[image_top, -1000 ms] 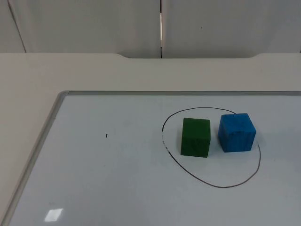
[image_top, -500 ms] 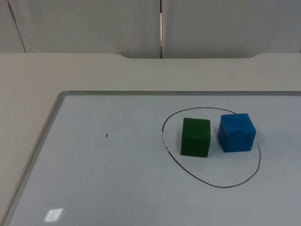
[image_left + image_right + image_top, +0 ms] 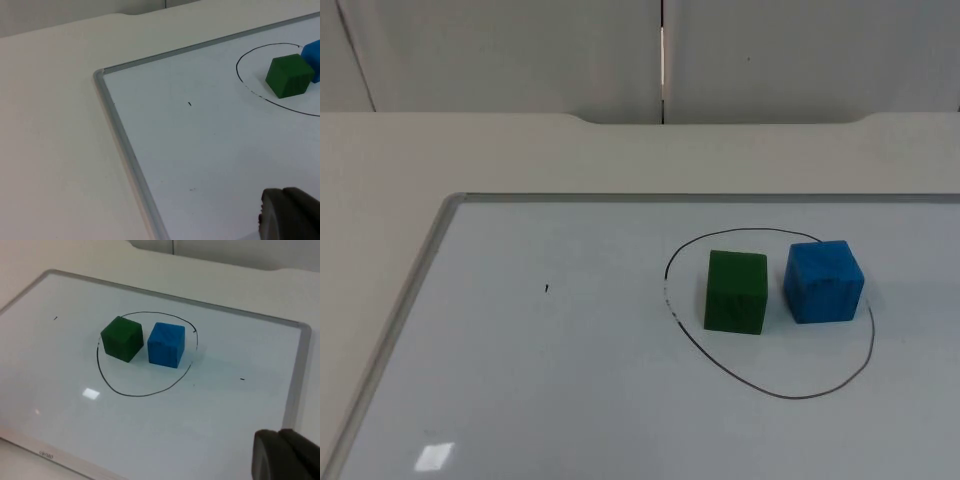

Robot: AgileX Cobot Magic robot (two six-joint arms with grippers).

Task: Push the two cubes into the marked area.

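Observation:
A green cube [image 3: 736, 291] and a blue cube [image 3: 823, 281] stand side by side, a small gap apart, inside a hand-drawn black oval [image 3: 775, 392] on the whiteboard [image 3: 540, 400]. The blue cube's far edge is close to the oval's line. From the right wrist I see the green cube [image 3: 122, 338], the blue cube [image 3: 166, 344] and the oval [image 3: 135, 394] well ahead of my right gripper [image 3: 280, 436], which is shut and holds nothing. My left gripper [image 3: 283, 195] is also shut and hangs far from the green cube [image 3: 289, 75], over the board's near part.
The whiteboard has a grey metal frame [image 3: 410, 290] and lies on a beige table [image 3: 520, 150] that ends at the grey partition wall [image 3: 520, 50]. A tiny black mark [image 3: 546, 289] sits on the board left of the oval.

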